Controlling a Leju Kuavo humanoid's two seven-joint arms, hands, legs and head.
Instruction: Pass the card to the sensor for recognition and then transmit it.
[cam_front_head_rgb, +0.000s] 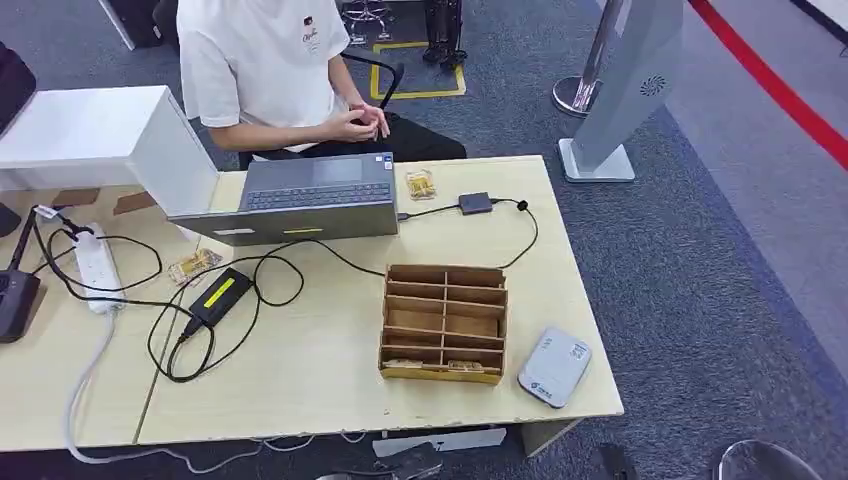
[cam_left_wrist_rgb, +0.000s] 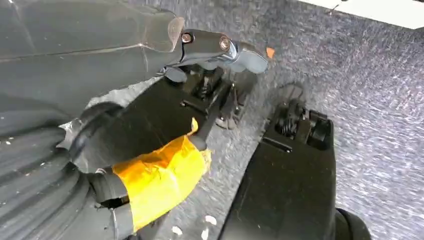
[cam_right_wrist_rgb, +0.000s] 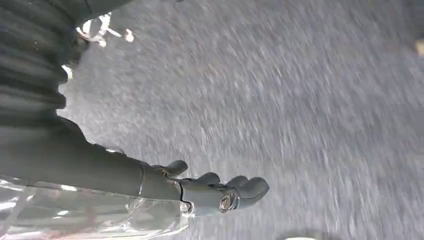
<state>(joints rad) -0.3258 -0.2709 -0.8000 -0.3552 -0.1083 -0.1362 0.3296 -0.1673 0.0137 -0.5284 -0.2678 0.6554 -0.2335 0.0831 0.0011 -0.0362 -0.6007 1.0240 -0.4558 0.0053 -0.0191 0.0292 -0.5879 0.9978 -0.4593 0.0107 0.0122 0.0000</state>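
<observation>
Landmark: wooden slotted card rack standing near the front of the light wood table.

Cards: pale cards lie in the rack's frontmost slot, the edge nearest the robot; upper slots look bare. Probably stocked at the front so a hand coming up from below meets them first.

Sensor: white rounded card reader just beside the rack's front right corner, apart from it. Close placement should keep the card's travel short.

Behind the rack: grey laptop, its cable running to a small dark adapter. A seated person beyond the laptop, hands together, likely the one to receive the card.

Left hand: hangs over grey carpet, fingers loosely curled, nothing in them that I can see; yellow tape at the wrist.

Right hand: over carpet, fingers slightly bent and apart, holding nothing.

Judgement: task not started; both arms down and moving
</observation>
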